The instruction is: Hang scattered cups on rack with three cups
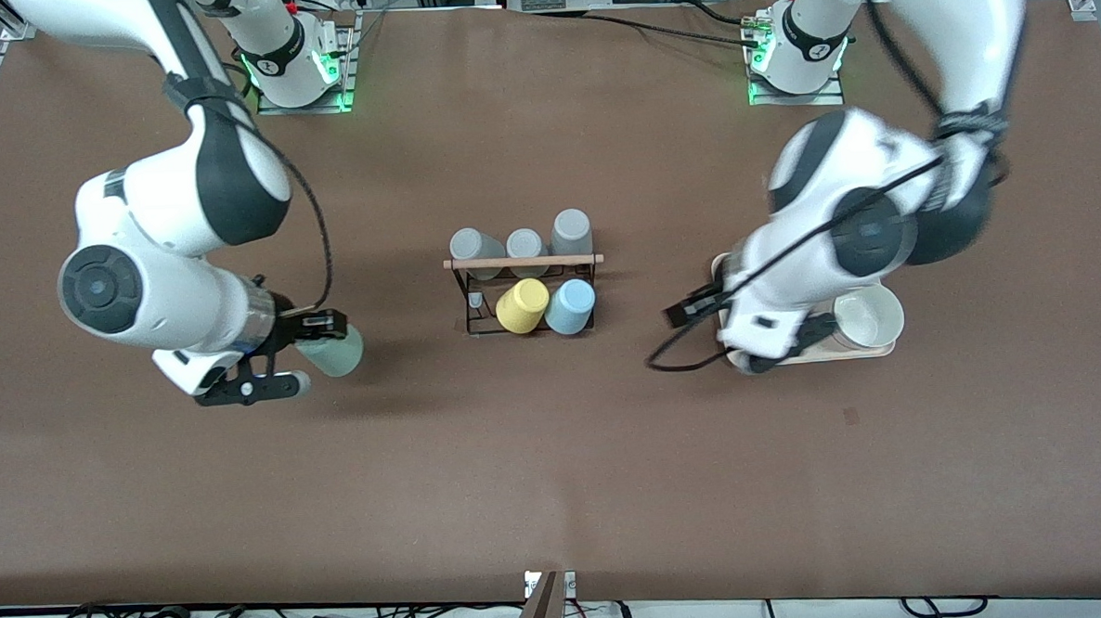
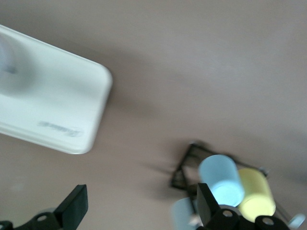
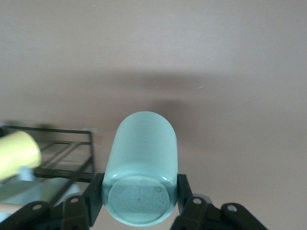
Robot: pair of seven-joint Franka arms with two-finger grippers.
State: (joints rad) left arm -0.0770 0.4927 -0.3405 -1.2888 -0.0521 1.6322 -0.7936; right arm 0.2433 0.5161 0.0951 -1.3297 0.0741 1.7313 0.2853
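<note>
**Mint Cup in Hand, One Peg Left to Fill**

While the right gripper (image 1: 324, 339) pinched the mint green cup (image 1: 334, 350) between its two fingers, the cup hung in the air over bare table (image 1: 558, 476) toward the right arm's end, well apart from the rack (image 1: 524, 296). In the right wrist view the cup (image 3: 140, 167) was upside down in the grip, its flat base turned back toward the wrist and its rounded open end pointing away; the front view set that long axis steep and aimed down toward the table.

Farther from the front camera stood the rack itself, its wooden rod (image 1: 522, 262) across the top. On its nearer row sat the yellow cup (image 1: 522, 306) and the light blue cup (image 1: 570, 306), both tilted on pegs; one peg (image 1: 475, 300) beside the yellow cup stood bare. Three grey cups (image 1: 521, 241) filled the farther row.

By this judgement the blue cup was done and only the mint one remained: carried over, lowered onto the free peg.

The left gripper (image 1: 699, 304) moved fast with fingers spread and empty over the edge of the beige tray (image 1: 873, 352), which held a white bowl (image 1: 869, 316).
</note>
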